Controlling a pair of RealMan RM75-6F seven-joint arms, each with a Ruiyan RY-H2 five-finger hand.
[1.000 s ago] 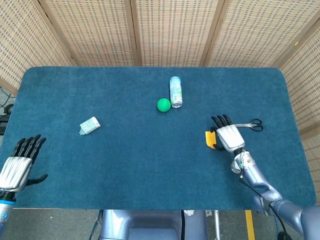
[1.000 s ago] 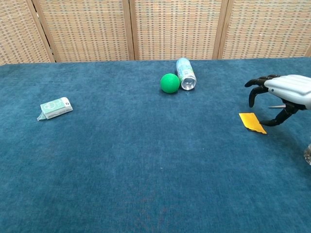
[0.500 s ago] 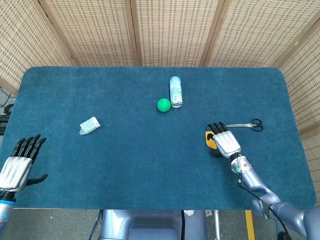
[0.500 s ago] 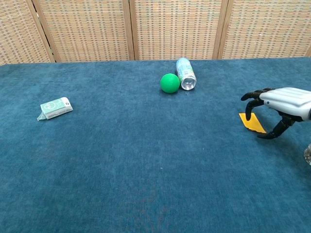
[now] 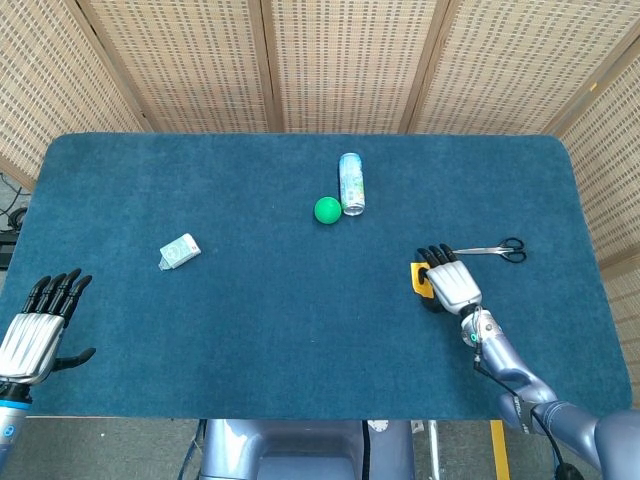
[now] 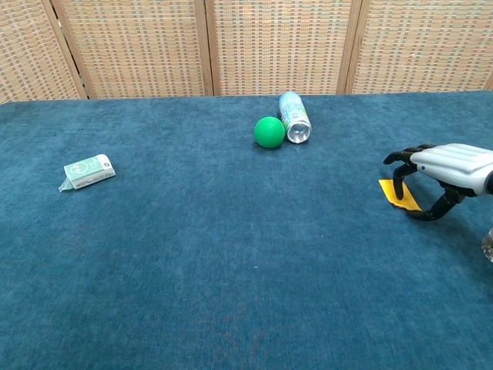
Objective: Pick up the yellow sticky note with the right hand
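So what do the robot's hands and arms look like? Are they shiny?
Yes! Both the right hand and the left hand have silvery-white backs with ridges and black fingers. The right arm is smooth, shiny grey metal, with a small green dot near the wrist. The chest view shows the right hand's black fingers more closely.

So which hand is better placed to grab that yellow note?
The right hand. It hangs right over the yellow note, fingers arched down around it. The left hand sits at the opposite edge of the table, far from the note.
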